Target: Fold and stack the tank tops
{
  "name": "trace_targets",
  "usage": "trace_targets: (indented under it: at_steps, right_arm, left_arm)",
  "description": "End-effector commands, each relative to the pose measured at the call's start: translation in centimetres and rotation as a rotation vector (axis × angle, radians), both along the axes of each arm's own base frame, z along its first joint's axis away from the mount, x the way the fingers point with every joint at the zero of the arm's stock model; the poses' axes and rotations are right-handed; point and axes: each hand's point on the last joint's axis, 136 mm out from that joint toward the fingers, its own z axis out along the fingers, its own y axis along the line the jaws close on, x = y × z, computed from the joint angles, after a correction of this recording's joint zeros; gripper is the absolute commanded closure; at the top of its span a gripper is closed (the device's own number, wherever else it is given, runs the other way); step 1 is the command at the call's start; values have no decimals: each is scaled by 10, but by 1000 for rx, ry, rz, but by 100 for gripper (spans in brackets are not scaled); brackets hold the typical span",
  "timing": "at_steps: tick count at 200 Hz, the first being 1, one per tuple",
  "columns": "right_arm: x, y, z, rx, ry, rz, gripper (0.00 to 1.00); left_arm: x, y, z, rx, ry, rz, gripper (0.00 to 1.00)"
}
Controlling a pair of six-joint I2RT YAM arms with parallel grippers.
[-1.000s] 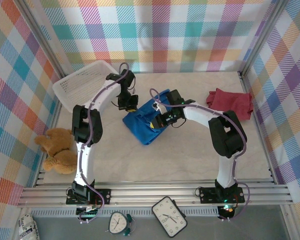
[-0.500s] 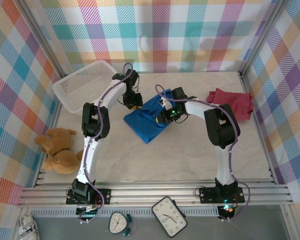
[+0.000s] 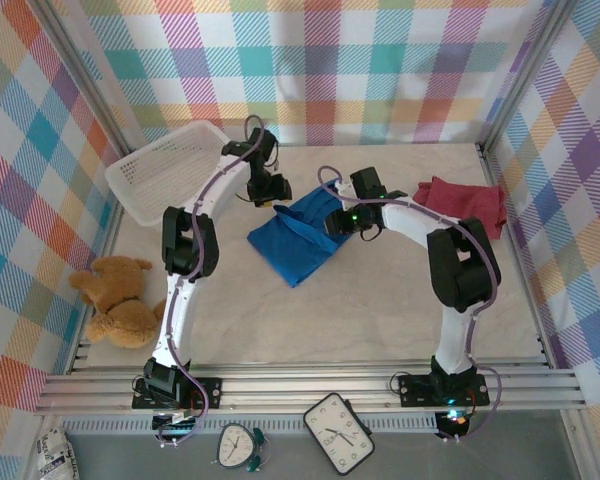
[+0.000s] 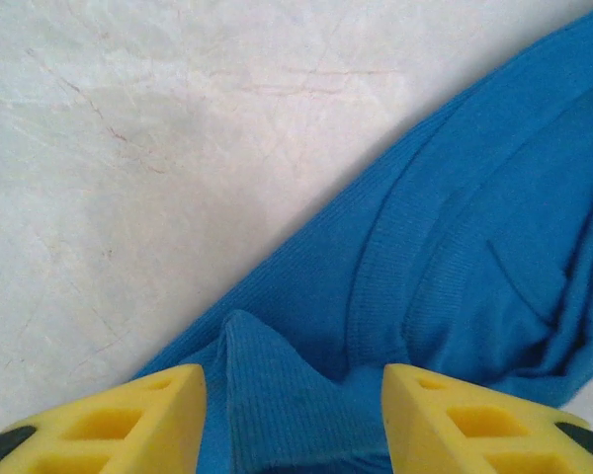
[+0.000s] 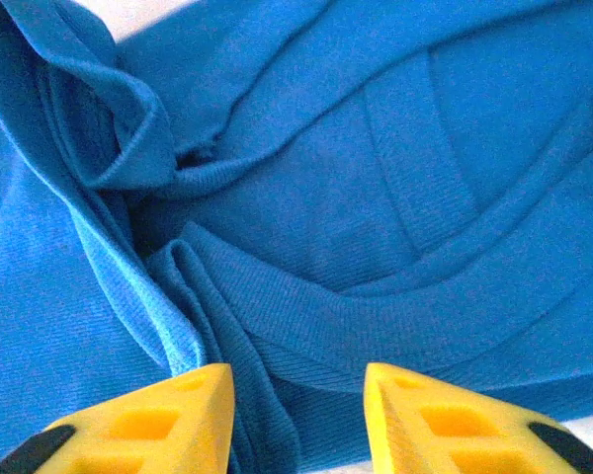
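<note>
The bright blue tank top (image 3: pixel 298 238) lies crumpled in the middle of the table. My left gripper (image 3: pixel 278 196) sits at its far left corner. In the left wrist view its jaws (image 4: pixel 294 395) stand open astride a raised ridge of blue cloth (image 4: pixel 277 385). My right gripper (image 3: pixel 342 222) is over the top's far right part, jaws (image 5: pixel 298 390) open around a ribbed hem fold (image 5: pixel 277 336). Dark red tank top cloth (image 3: pixel 462 205) lies in a heap at the far right; I cannot tell how many pieces it holds.
A white mesh basket (image 3: pixel 165 170) stands at the far left corner. A brown teddy bear (image 3: pixel 120 300) lies at the left edge. Bare marble table (image 3: pixel 380 300) spreads in front of the blue top. Plaid walls close in three sides.
Both grippers have moved toward the far side and apart. The blue top's outline is about the same as before, and a raised fold now lies across its middle.
</note>
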Motion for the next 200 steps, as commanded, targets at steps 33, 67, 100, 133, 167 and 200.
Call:
trace_targets:
  at_steps: [33,67,100,133,167,200]
  right_arm:
    - [-44,26,36,-48,-263,253,49]
    - [-94,70,29,-39,-343,453,45]
    - [-132,112,10,-45,-350,627,41]
    - [-145,136,-10,-89,-350,692,39]
    - [-140,148,-32,-191,-385,723,38]
    - [-128,142,-49,-298,-402,700,38]
  left_arm:
    - [-42,36,58,98,-48,-32,46]
    - [-76,41,34,57,22,-61,45]
    - [-97,47,-9,86,128,-73,45]
    - [-91,62,-37,62,151,-31,43]
    - [-82,67,-55,45,185,-23,43]
    - [-84,71,-72,67,223,-32,44]
